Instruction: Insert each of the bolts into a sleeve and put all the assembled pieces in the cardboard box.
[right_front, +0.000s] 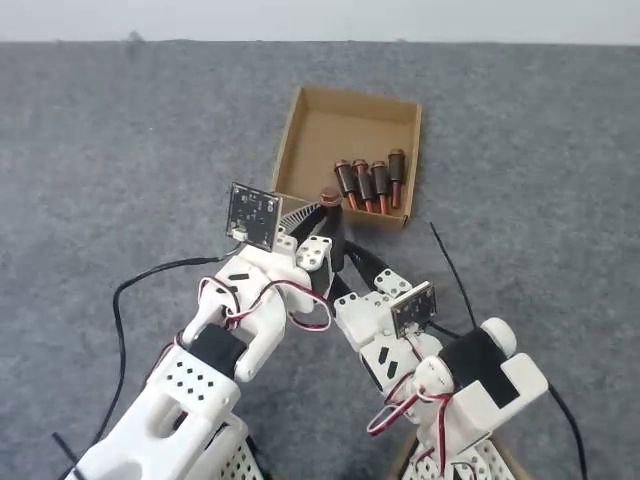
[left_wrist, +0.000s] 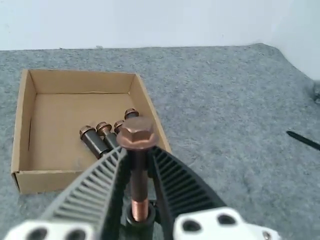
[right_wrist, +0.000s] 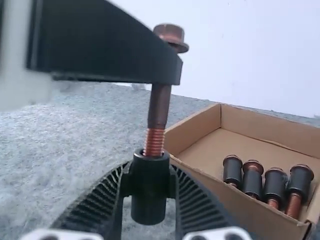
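My left gripper is shut on the shank of a copper bolt, held upright with its hex head on top. The bolt's threaded end sits in the mouth of a black sleeve, which my right gripper is shut on from below. In the high view both grippers meet just in front of the cardboard box, the left gripper over the right gripper, with the bolt head at the box's near edge. Several assembled pieces lie side by side in the box's near right corner.
Grey carpet covers the table. A black cable loops to the left of the left arm, and a thin black wire runs to the right of the right arm. The far half of the box floor is bare.
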